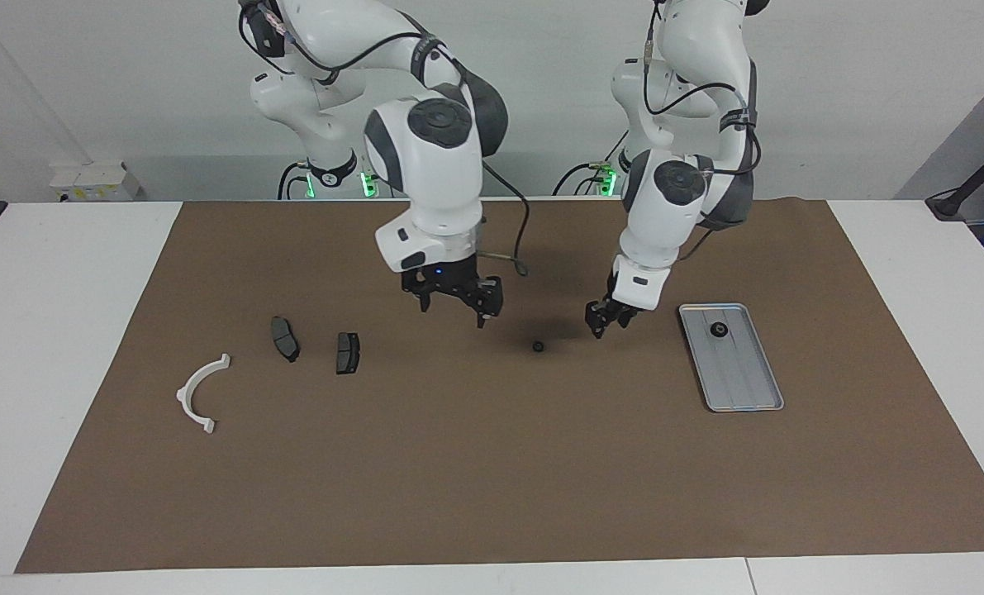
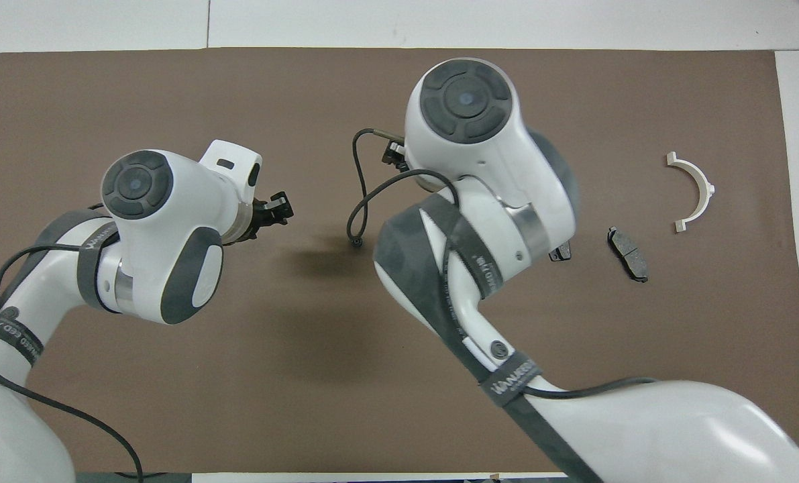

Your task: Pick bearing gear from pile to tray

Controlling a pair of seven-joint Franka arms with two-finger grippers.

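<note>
A small black bearing gear [image 1: 539, 346] lies on the brown mat between my two grippers. A second black gear [image 1: 718, 330] lies in the silver tray [image 1: 743, 388], at the tray's end nearer the robots. My left gripper [image 1: 609, 322] is open and empty, low over the mat between the loose gear and the tray; it also shows in the overhead view [image 2: 284, 206]. My right gripper [image 1: 454, 307] is open and empty, above the mat beside the loose gear. The pile's white bracket [image 1: 202, 392] and two brake pads [image 1: 285, 339] [image 1: 347, 353] lie toward the right arm's end. In the overhead view the tray is hidden under my left arm.
The brown mat [image 1: 492, 479] covers most of the white table. A cable loop [image 1: 525, 266] hangs from my right wrist above the mat. In the overhead view the bracket [image 2: 694, 191] and one pad [image 2: 627, 253] show; the other pad [image 2: 561, 252] is partly under my right arm.
</note>
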